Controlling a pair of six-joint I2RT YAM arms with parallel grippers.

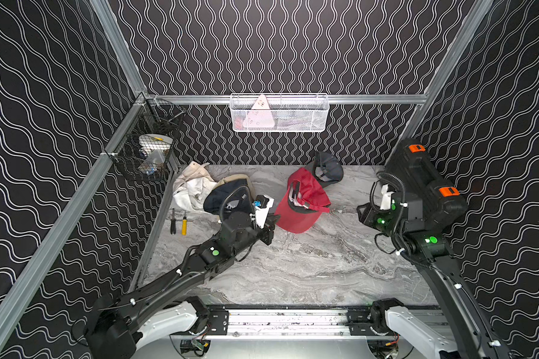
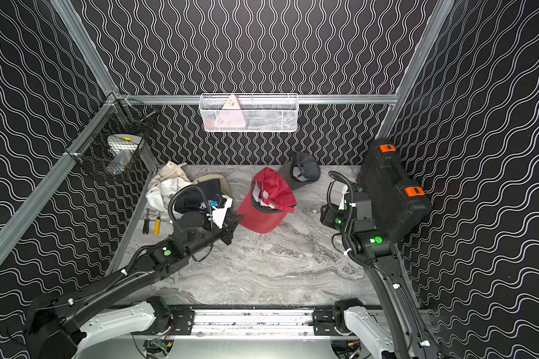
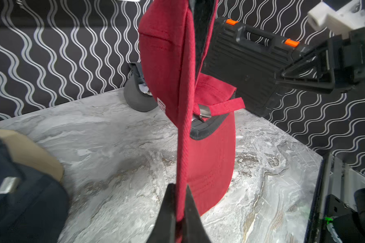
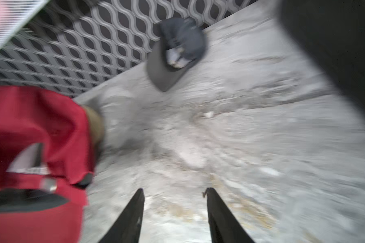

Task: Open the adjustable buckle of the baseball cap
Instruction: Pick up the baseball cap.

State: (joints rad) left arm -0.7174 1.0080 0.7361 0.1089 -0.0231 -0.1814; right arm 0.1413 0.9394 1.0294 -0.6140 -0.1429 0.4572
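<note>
- The left claw (image 3: 180,190) is pinching an edge of the red cap (image 3: 162,63), its jaws nearly closed on the fabric, probably to steady the cap.
- The metal buckle (image 3: 204,110) is sitting just beyond that claw with its strap (image 3: 226,105) poking out, while the cap is held up above the worktop (image 3: 114,147).
- The right claw (image 4: 174,192) is hovering half open and empty, near the cap but apart from it, apparently readying for the buckle.

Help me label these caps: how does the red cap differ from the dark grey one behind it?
The left gripper pinches the red cap at its edge; the grey cap lies untouched. The red cap is nearer the arms, the grey cap farther back. Both are inside up, white labels showing.
</note>
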